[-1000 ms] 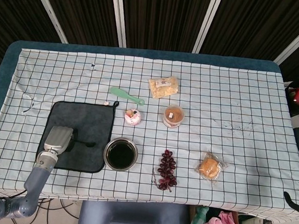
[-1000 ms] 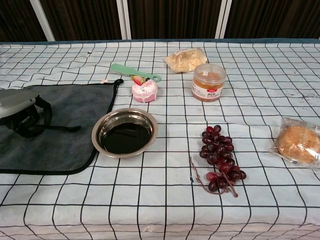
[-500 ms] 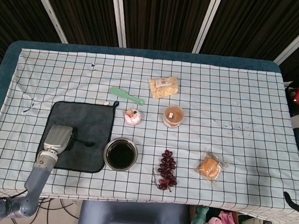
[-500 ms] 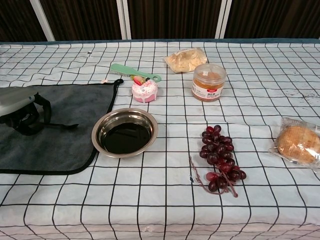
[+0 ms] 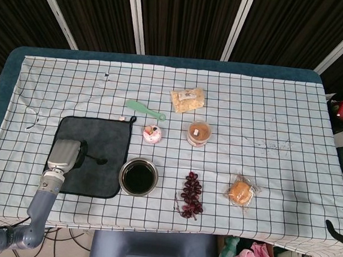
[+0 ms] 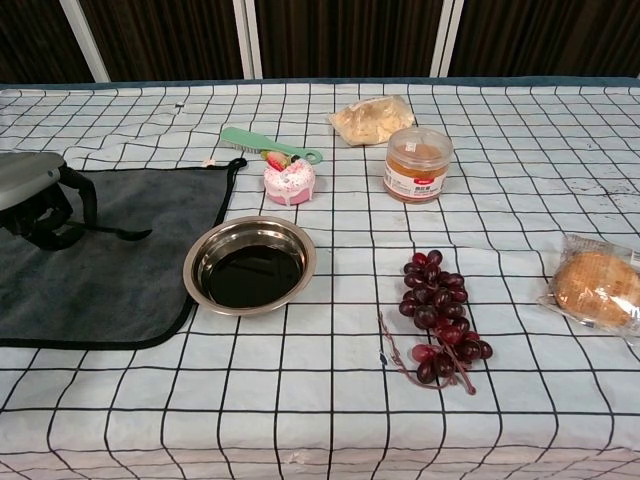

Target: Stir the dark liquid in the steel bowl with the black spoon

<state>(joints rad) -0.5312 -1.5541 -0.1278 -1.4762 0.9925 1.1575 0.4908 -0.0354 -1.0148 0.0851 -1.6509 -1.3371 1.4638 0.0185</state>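
Note:
The steel bowl [image 5: 123, 167] [image 6: 199, 256] stands near the table's front edge, and the dark liquid [image 5: 139, 178] [image 6: 250, 277] in it lies still. To its left lies a grey mat [image 5: 109, 140] [image 6: 130, 290]. My left hand [image 5: 66, 154] [image 6: 30, 185] is over the mat's left part, its dark fingers curled round the black spoon [image 5: 96, 159] [image 6: 128, 234]. The spoon's rounded end sticks out to the right, toward the bowl, and looks slightly raised off the mat. About a hand's width separates the spoon's end from the bowl. My right hand shows only partly, at the head view's right edge.
Behind the bowl are a pink cupcake toy [image 5: 152, 133], a green plastic brush [image 5: 144, 109], a lidded jar [image 5: 199, 133] and a snack bag [image 5: 187, 100]. Dark grapes [image 5: 191, 195] and a wrapped bun [image 5: 241, 192] lie to the bowl's right.
My left hand has moved a little away from the table's front edge and risen, carrying the spoon with it. The bowl and everything else are where they were.

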